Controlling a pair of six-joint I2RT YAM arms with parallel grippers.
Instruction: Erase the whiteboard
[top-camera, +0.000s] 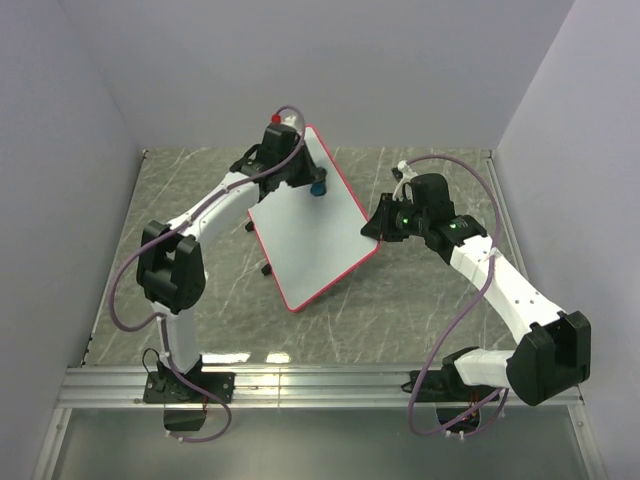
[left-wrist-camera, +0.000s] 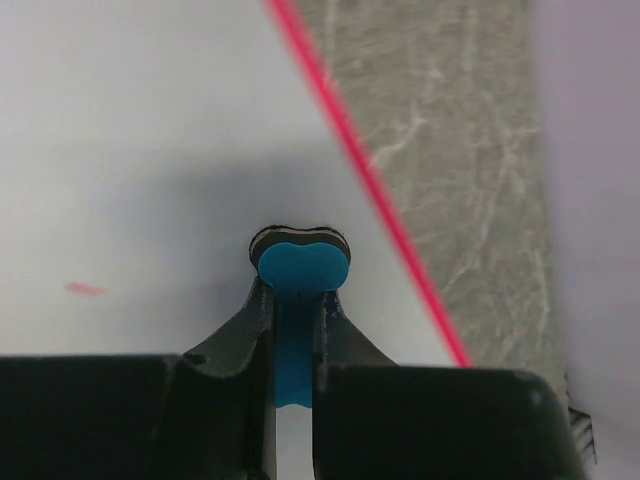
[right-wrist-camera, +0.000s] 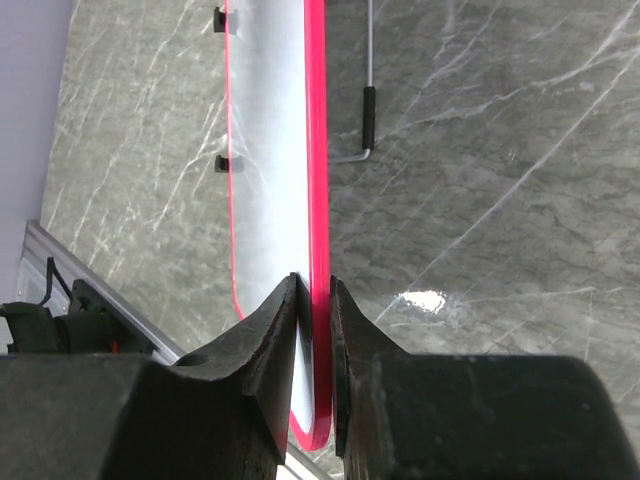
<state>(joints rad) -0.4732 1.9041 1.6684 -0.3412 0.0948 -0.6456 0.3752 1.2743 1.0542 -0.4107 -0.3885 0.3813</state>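
On the marbled table, mid-surface: whiteboard, propped at a tilt, almost wholly white. Pinched at its red rim between the fingers of the right gripper. Left gripper clamped tight on a blue eraser, set against the board's face. Left to wipe: one faint red smear (small, off to the eraser's side). Judged nearly finished.

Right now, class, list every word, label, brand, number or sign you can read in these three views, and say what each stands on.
No readable text anywhere.
The large rectangular whiteboard with a thin red rim bears only a small red smear, not a letter.
The blue eraser block and the grey marbled table carry no print.
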